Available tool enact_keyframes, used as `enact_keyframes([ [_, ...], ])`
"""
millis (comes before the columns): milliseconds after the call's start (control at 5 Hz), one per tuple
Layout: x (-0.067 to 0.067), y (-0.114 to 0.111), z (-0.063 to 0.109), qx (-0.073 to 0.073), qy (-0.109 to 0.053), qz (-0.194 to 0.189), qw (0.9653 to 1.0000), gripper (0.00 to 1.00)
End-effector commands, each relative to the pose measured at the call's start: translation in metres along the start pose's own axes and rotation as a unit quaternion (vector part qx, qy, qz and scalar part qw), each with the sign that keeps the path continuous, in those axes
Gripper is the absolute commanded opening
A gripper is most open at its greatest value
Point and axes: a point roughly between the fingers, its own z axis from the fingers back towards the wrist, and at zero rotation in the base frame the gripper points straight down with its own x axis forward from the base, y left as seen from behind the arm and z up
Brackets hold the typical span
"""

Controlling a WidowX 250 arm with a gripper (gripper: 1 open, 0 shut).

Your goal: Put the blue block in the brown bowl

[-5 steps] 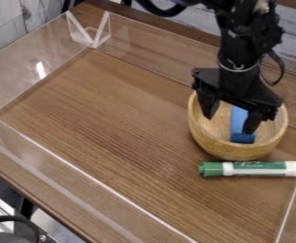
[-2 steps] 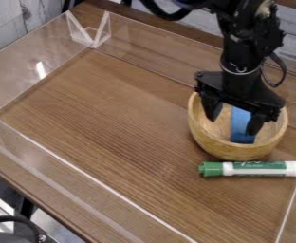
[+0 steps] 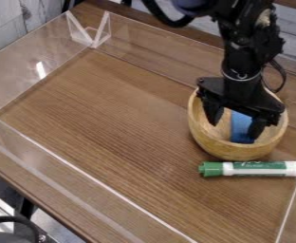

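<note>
The brown bowl (image 3: 216, 140) sits on the wooden table at the right side of the camera view. Inside it lies the blue block (image 3: 243, 128), partly hidden by the fingers. My gripper (image 3: 241, 115) hangs pointing down into the bowl, jaws spread wide on either side of the block. One dark finger (image 3: 211, 102) is at the block's left side, the other at the right. I cannot tell whether the fingers touch the block.
A green-and-white marker (image 3: 249, 169) lies on the table just in front of the bowl. Clear acrylic walls (image 3: 62, 57) surround the wooden tabletop (image 3: 100, 123), with a clear triangular stand (image 3: 87, 30) at the back left.
The gripper has sunk only slightly over the bowl; jaws stay spread and the block stays in the bowl.
</note>
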Motion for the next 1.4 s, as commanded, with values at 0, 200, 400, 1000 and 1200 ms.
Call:
enact_keyframes([
  [0,0.014,-0.003,0.008,-0.007,-0.027,0.003,0.9996,1.00],
  [200,0.015,-0.003,0.006,-0.008,-0.027,0.003,0.9996,0.00],
  [400,0.019,-0.004,0.012,-0.006,-0.022,-0.001,0.9997,0.00],
  [1000,0.044,-0.010,0.046,0.001,-0.030,-0.024,0.9993,0.00],
  [1200,0.053,-0.013,0.057,-0.004,-0.046,-0.037,0.9983,0.00],
])
